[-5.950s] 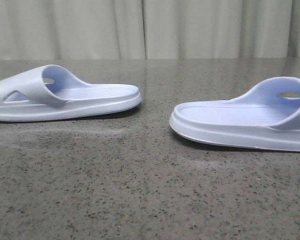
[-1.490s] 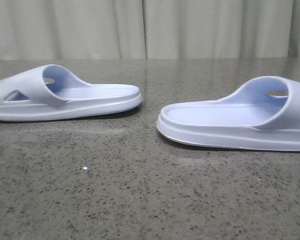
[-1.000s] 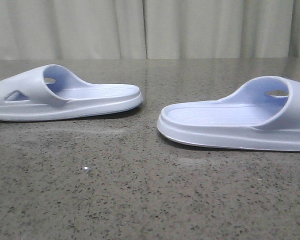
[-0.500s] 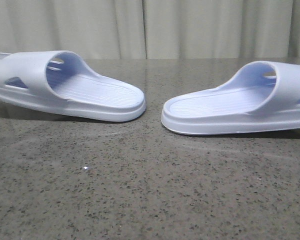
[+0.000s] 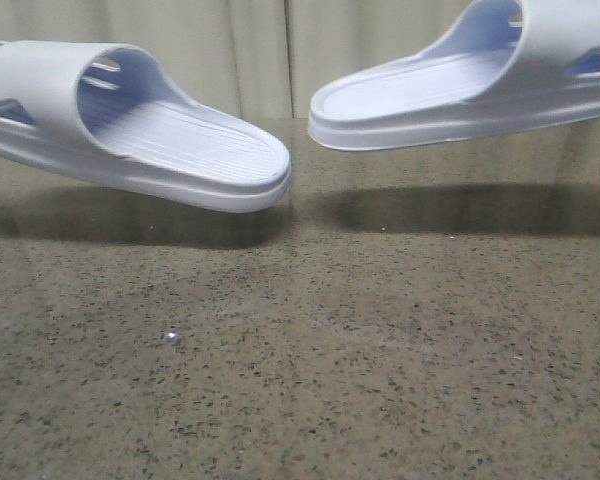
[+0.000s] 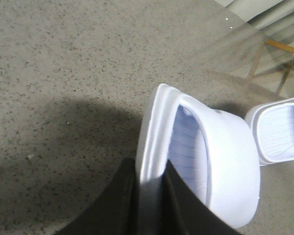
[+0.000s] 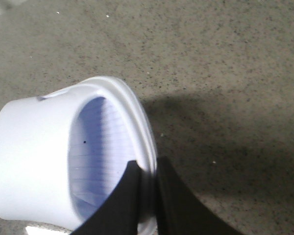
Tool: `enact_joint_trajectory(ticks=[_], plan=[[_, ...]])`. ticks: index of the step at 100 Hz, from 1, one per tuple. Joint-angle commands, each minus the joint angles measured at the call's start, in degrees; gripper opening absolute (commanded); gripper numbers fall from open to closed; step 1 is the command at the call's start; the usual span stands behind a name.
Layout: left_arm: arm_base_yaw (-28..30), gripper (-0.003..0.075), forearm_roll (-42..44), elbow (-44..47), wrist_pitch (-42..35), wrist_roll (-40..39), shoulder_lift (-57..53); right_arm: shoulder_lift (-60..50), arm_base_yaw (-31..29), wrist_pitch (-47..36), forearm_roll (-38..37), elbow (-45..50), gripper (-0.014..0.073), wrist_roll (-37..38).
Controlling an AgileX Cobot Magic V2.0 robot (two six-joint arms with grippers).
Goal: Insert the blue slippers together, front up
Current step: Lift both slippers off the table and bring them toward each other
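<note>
Speckled grey-brown stone counter [image 5: 310, 380] fills my front view from its near edge back to a pale pleated curtain [image 5: 260, 55] behind its far edge. Nearest me the counter is bare stone with one tiny bright fleck [image 5: 173, 338] toward the left. Farther back, both blue slippers hang clear of the surface, each throwing a dark shadow on the stone beneath it. On my left, the left slipper [image 5: 130, 125] sits tilted, heel end dipping toward the middle of the counter, strap end raised toward the left edge, ribbed footbed facing me. On my right, the right slipper [image 5: 470, 75] rides higher, its heel end pointing to the middle and its strap end running off the right edge of the picture. Their two heel ends are near each other but apart, the right one above the left. From the left wrist view I see the left gripper [image 6: 149, 205] with its dark fingers [image 6: 120, 200] closed tight on the sole rim of the left slipper [image 6: 206, 161], one finger outside the rim, the other on the footbed side under the strap; the other slipper's end [image 6: 279, 137] shows just beyond it. From the right wrist view the right gripper [image 7: 147, 203] is clamped the same way, fingers [image 7: 125, 200] pinching the edge of the right slipper [image 7: 44, 156], whose strap arches away from the fingers.
</note>
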Motion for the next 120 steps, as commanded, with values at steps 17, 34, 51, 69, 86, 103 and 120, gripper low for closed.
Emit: enact_joint_trajectory(ticks=[17,34,51,69,86,103,120], plan=[[0.18,0.0015,-6.91,-1.66,4.86,-0.77,-3.24,-1.40,-0.30,2.15,8.86,-2.05,-0.0107,-3.51],[0.18,0.0015,-7.03,-1.66,5.27,-1.27,-4.15,-1.40,-0.30,3.48,10.91,-2.05,-0.0107,-4.24],[0.18,0.0015,-8.33,-1.66,6.11,-1.37,-4.27,-1.01,1.45,4.45,14.06,-2.05,-0.0107,-6.04],[0.18,0.0015,-10.20,-1.66,6.24,-1.37,-4.27,0.47,3.21,3.94,14.53,-2.05,-0.0107,-6.56],[0.04,0.0015,-10.93,-1.42,6.24,-1.51,-4.27,2.03,4.67,1.19,15.91,-2.05,-0.0107,-7.11],[-2.57,0.0015,-11.53,-1.44,6.24,-1.51,-4.27,4.41,7.93,-2.10,18.54,-2.05,-0.0107,-8.72],[-5.44,0.0015,-13.67,-1.44,6.24,-1.51,-4.27,6.99,10.21,-4.14,22.32,-2.05,-0.0107,-11.55]])
